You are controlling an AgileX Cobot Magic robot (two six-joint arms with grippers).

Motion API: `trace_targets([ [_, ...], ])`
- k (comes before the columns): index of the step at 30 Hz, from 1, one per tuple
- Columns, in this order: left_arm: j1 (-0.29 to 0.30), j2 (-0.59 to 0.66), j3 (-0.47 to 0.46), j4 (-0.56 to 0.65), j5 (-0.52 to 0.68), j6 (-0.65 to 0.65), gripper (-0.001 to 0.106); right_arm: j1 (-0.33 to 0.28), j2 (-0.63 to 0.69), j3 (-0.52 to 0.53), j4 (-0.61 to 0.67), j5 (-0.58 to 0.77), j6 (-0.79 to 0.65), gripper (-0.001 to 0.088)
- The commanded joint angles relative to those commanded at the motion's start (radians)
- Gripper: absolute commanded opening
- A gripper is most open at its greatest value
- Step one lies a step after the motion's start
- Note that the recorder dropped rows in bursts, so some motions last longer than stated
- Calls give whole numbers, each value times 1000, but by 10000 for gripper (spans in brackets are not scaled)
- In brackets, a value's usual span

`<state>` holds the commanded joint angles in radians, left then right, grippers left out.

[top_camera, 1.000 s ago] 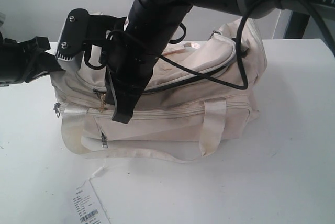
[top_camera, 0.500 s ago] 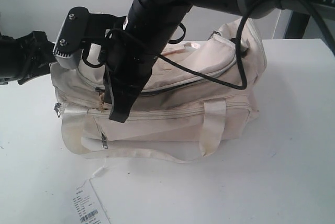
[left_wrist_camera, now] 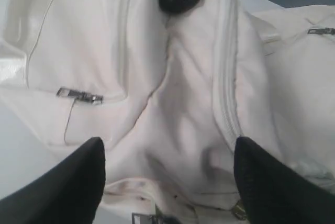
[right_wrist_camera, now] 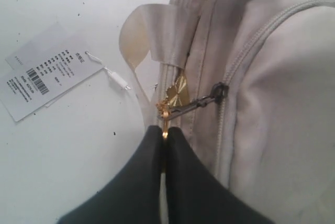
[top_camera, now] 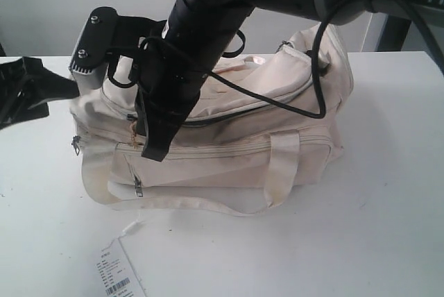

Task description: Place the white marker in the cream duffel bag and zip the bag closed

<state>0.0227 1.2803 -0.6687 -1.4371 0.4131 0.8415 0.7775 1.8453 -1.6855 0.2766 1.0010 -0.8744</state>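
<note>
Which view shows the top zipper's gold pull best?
The right wrist view: the gold pull sits mid-frame, pinched by the shut right gripper. The exterior view shows only a gold speck beside the arm. The left wrist view shows mainly cream duffel bag fabric.

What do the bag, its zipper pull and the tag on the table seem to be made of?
The cream duffel bag: soft matte woven fabric, perhaps canvas; it sags and creases. The zipper pull: likely metal, shiny gold; it glints. The tag: thin white paper or card, printed with a barcode, lying flat.
</note>
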Motion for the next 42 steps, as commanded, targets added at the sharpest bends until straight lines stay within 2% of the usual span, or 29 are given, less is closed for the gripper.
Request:
trace_targets([
  [2,-26,-13,34,-131,0,101,721,0,0,0,2,0,0,0],
  [4,-58,-15,49,-201,0,178,721,0,0,0,2,0,0,0],
  [11,-190,-13,51,-215,-187,211,721,0,0,0,2,2,0,0],
  [14,-198,-13,51,-213,-229,209,721,0,0,0,2,7,0,0],
  [19,-198,5,51,-217,-234,145,721,0,0,0,2,7,0,0],
  [24,-198,71,51,-275,-175,150,721,0,0,0,2,7,0,0],
  [28,-198,92,51,-307,-198,201,712,0,0,0,2,11,0,0],
  [31,-198,94,51,-307,-206,209,589,0,0,0,2,13,0,0],
  [32,-198,94,51,-307,-198,209,519,0,0,0,2,15,0,0],
  [38,-198,94,51,-307,-216,181,-1,0,0,0,-1,15,0,0],
  [42,-198,94,51,-307,-215,179,0,0,0,0,-1,20,0,0],
])
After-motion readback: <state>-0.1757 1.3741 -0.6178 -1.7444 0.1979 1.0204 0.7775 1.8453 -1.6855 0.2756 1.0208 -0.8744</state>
